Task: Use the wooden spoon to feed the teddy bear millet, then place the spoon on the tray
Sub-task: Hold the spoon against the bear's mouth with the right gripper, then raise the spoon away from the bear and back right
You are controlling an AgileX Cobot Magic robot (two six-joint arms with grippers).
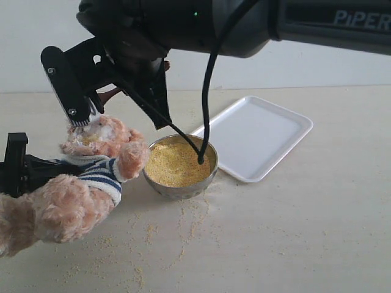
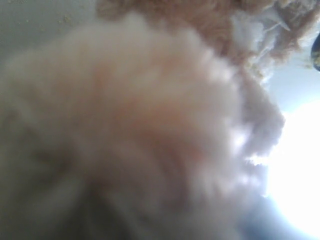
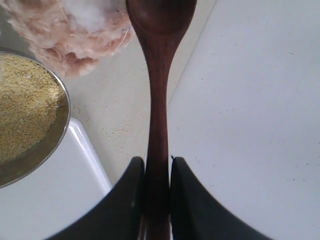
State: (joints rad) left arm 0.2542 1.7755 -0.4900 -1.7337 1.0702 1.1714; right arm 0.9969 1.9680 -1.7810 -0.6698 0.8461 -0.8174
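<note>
Reaching across from the right of the exterior view, the right arm (image 1: 263, 21) hangs above the teddy bear (image 1: 91, 177); the right gripper (image 3: 158, 167) is clamped on the wooden spoon (image 3: 159, 100), its two black fingers (image 3: 125, 200) pressed against either side of the thin handle; the spoon's oval bowl points away from the fingers and sits just beside the bear's pale fluffy face, though I cannot tell whether it touches; the bear lies tilted at the left of the table (image 1: 305, 232) in its striped shirt, one paw up against the rim of the steel bowl (image 1: 183, 190); the millet (image 1: 177, 163) fills that bowl in a yellow heap, and loose grains (image 1: 183, 226) are scattered on the table in front of it; the tray (image 1: 269, 122) lies flat just beside the bowl, on its far right side, well apart from the spoon; the left gripper (image 1: 24, 166) holds the bear's body at the striped shirt; its wrist view is all blurred fur.
</note>
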